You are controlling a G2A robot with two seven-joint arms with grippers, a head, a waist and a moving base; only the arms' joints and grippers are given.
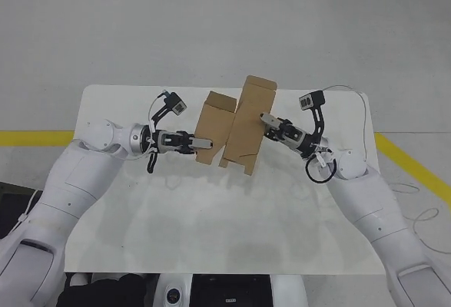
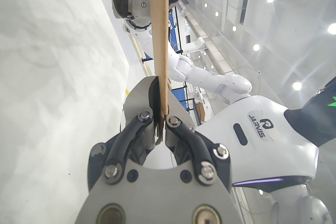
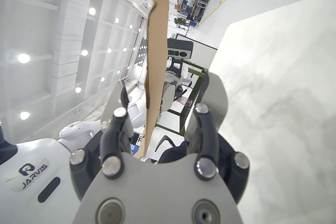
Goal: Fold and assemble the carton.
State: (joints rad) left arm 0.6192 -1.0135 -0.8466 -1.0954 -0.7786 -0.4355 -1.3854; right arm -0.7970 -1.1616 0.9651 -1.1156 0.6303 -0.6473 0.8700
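Flat brown corrugated carton [image 1: 233,130], not yet folded up, is held above the far-middle part of the white table [image 1: 210,230], its broad faces roughly level with the tabletop. From above it is two long rectangular panels side by side with a crease between them, short flaps at the far ends and a small notch cut at the near edge. The surface is matte and plain kraft. In both wrist views the board is seen edge-on as a thin tan strip with a slightly ragged cut edge. The left gripper [image 2: 162,104] is clamped on the carton's edge on the left side: a black rubber pad on one face, a grey metal finger on the other, with no gap. The right gripper [image 3: 165,79] is at the opposite panel with its jaws spread, the board running between the two fingers [image 3: 212,96] without touching either, so it holds nothing. The fingers are brushed metal with black linkage bars and round silver bolts. The tabletop is smooth, glossy white with rounded corners. A yellow floor line [image 1: 25,138] runs beside the table on pale grey floor.
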